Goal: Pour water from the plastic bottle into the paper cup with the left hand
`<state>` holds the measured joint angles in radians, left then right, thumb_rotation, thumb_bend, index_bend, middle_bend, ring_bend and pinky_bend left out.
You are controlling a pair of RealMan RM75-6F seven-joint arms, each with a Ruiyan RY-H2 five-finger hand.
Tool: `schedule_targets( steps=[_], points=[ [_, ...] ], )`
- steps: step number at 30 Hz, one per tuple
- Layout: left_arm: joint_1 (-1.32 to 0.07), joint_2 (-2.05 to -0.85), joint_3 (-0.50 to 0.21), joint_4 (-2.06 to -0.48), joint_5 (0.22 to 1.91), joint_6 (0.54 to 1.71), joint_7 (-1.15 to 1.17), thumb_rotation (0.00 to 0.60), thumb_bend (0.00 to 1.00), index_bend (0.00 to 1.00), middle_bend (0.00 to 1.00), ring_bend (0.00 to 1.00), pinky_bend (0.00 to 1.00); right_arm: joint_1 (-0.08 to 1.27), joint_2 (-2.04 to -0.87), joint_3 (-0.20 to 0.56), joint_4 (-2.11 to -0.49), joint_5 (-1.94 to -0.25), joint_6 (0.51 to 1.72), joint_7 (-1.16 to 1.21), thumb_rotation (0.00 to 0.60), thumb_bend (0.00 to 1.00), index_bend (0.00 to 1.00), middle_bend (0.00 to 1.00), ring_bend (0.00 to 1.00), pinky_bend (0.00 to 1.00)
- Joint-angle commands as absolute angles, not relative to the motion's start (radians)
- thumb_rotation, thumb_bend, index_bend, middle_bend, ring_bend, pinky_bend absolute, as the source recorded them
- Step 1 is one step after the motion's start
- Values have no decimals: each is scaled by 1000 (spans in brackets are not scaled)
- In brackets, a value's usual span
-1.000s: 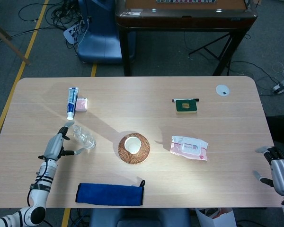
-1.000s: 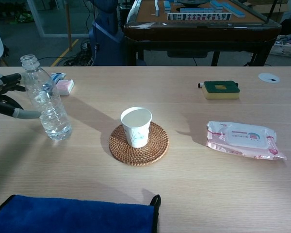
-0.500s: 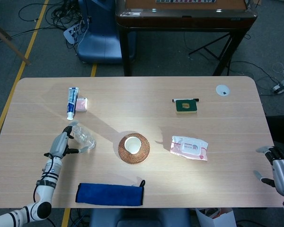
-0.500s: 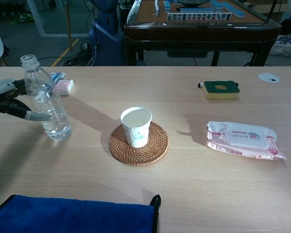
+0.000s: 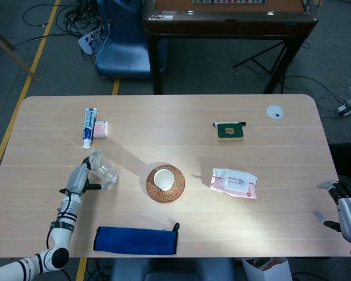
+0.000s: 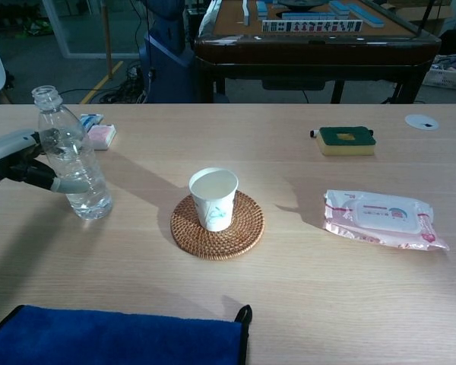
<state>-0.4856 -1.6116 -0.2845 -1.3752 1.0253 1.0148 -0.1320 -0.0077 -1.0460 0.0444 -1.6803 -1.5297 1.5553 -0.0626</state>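
Note:
A clear plastic bottle stands upright and uncapped at the table's left, with a little water in its bottom; in the head view the bottle shows beside my left hand. My left hand reaches in from the left with its thumb across the bottle's front and its fingers behind it, not closed tight. A white paper cup stands on a round woven coaster at the centre. At the table's front right edge my right hand hovers, fingers apart and holding nothing.
A folded blue cloth lies along the front edge. A pack of wipes lies right of the cup, with a green sponge further back. A toothpaste tube and a small pink block lie behind the bottle.
My left hand has moved right, up to the bottle, and its thumb and fingers now lie around it. The bottle, the cup and my right hand have not moved.

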Motion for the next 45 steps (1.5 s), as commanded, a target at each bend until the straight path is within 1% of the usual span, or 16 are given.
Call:
schedule_targets(
  steps=[1, 5, 12, 16, 20, 21, 28, 33, 38, 45],
  points=[
    [-490, -1618, -289, -1373, 1024, 1014, -137, 600, 39, 114, 115, 78, 251, -8, -1045, 45, -1681, -1532, 1557, -61, 600, 48, 353, 322, 246, 482],
    [-496, -1627, -296, -1371, 1023, 1020, -134, 600, 39, 123, 122, 79, 251, -8, -1046, 44, -1677, -1540, 1562, -53, 600, 49, 353, 322, 246, 482],
    [-505, -1643, -301, -1369, 1015, 1026, -122, 600, 39, 177, 156, 79, 251, -11, -1044, 44, -1677, -1544, 1569, -46, 600, 49, 353, 322, 246, 482],
    [-509, -1650, -306, -1364, 1007, 1024, -121, 600, 39, 227, 164, 79, 251, -11, -1043, 45, -1677, -1546, 1571, -43, 600, 49, 353, 323, 246, 482],
    [-514, -1652, -317, -1354, 994, 1021, -121, 600, 39, 323, 192, 89, 251, -12, -1042, 44, -1677, -1546, 1571, -41, 600, 49, 353, 323, 246, 482],
    [-514, -1652, -319, -1353, 991, 1020, -122, 600, 39, 331, 200, 93, 251, -12, -1042, 45, -1677, -1546, 1571, -40, 600, 49, 353, 323, 246, 482],
    [-518, -1657, -324, -1341, 987, 1015, -133, 600, 39, 398, 338, 139, 251, -11, -1042, 46, -1676, -1544, 1569, -40, 600, 49, 353, 354, 246, 482],
    [-515, -1668, -325, -1330, 1004, 1030, -151, 600, 39, 451, 407, 181, 251, -12, -1041, 46, -1676, -1545, 1571, -37, 600, 48, 354, 365, 246, 482],
    [-510, -1675, -327, -1320, 1045, 1051, -200, 600, 39, 527, 506, 274, 251, -14, -1038, 46, -1678, -1547, 1576, -33, 600, 48, 354, 377, 246, 483],
    [-505, -1685, -328, -1310, 1089, 1084, -242, 600, 39, 597, 593, 334, 251, -14, -1038, 47, -1677, -1547, 1577, -31, 600, 49, 356, 385, 246, 482]
  ],
)
